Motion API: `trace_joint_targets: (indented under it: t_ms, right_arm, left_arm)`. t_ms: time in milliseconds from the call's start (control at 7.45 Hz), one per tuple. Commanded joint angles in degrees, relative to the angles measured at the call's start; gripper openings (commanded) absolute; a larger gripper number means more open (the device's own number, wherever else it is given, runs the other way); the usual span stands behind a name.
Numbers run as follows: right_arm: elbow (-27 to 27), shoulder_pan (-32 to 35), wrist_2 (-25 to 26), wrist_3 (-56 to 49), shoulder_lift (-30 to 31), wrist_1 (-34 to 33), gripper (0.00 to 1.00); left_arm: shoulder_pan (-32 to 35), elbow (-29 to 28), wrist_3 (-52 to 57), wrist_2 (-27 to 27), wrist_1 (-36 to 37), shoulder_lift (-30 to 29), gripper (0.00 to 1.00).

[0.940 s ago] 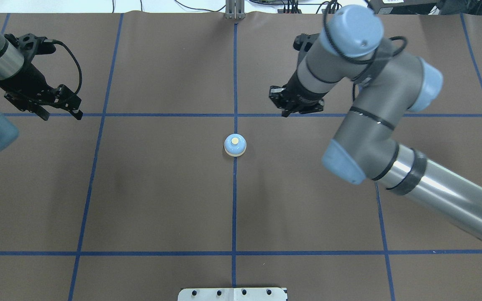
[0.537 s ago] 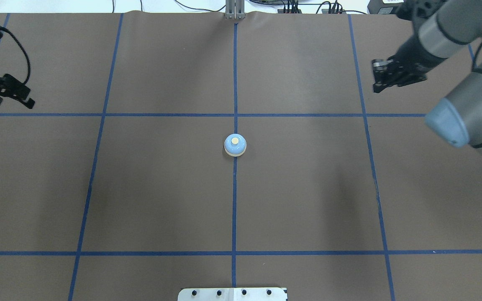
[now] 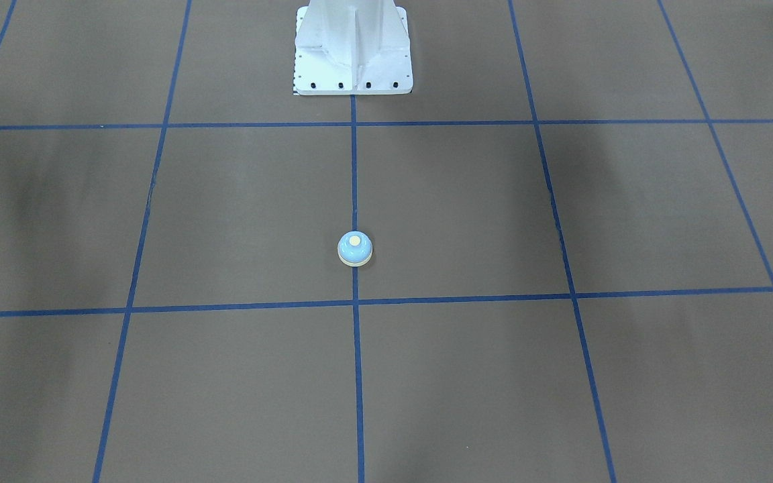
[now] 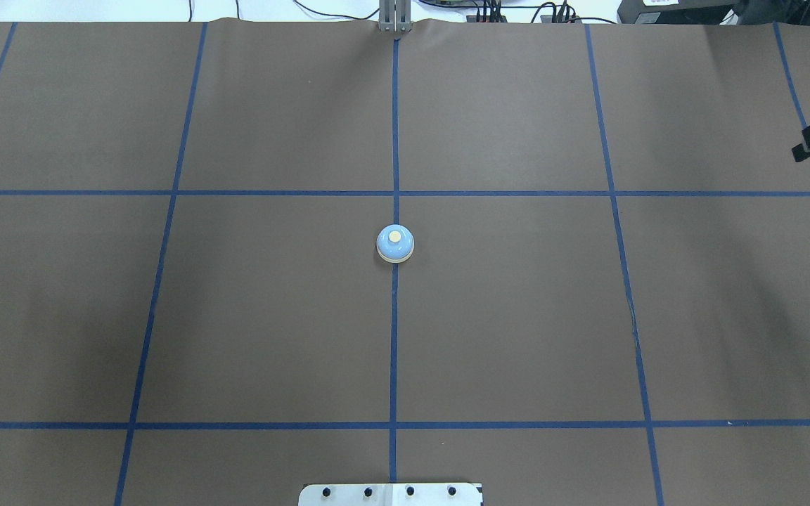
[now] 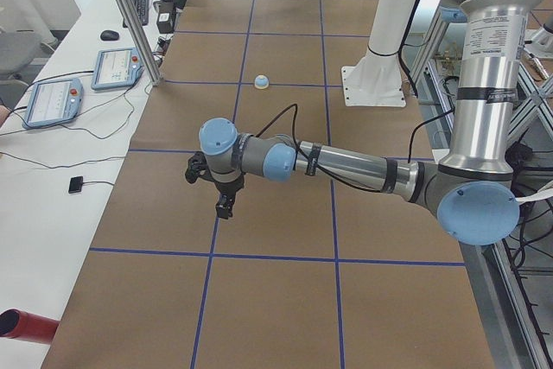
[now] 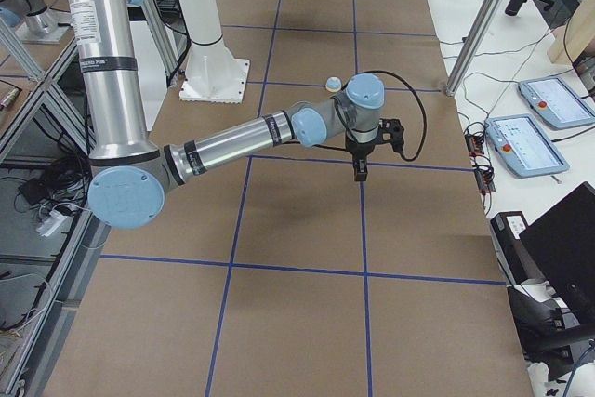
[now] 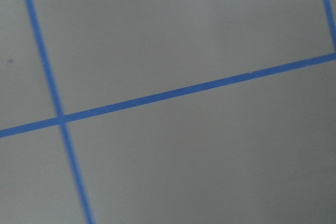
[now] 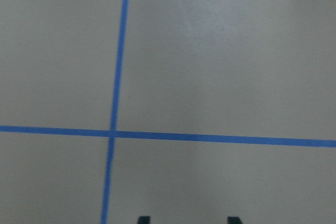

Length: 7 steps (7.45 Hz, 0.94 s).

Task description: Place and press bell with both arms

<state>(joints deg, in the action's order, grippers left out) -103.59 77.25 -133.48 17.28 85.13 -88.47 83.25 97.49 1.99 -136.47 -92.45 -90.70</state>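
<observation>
1. The right gripper (image 6: 360, 171) hangs above the worktop (image 4: 517, 316) at the end on the robot's right. In its wrist view I see two fingertips (image 8: 143, 219) at the lower edge. They are set apart, with only worktop between them, just short of a crossing of blue tape lines (image 8: 210, 137).

2. The left gripper (image 5: 224, 206) points down above the worktop at the opposite end. Only a sliver of it enters the front-facing view, and its wrist camera shows tape alone. Its fingers are wide apart.

3. The bell (image 4: 395, 244) stands upright on the centre tape line, cream button uppermost. It is well apart from both grippers and out in front of the white pedestal (image 3: 353, 47).

4. Each arm's upright tube carries a printed label (image 5: 494, 34). The writing is too small for me to read.
</observation>
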Motion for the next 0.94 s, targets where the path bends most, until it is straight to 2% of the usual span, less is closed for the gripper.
trace_joint_targets:
  t_ms: [0,268,805]
  right_arm:
    - [1.37,7.01,0.07,-16.51,1.53,-7.65,1.0]
    - [3.83,9.49,-0.11,-21.48,2.49,-7.95,1.0]
    - [4.01,10.28,-1.34,-21.58,4.78,-7.33,1.0]
  left_arm:
    - [4.64,-0.81,6.17,1.99,-0.09,3.5,0.99]
    - [4.82,-1.16,5.75,3.13,0.08,3.95,0.99]
    - [4.82,-1.07,5.39,3.14,-0.01,4.04,0.99]
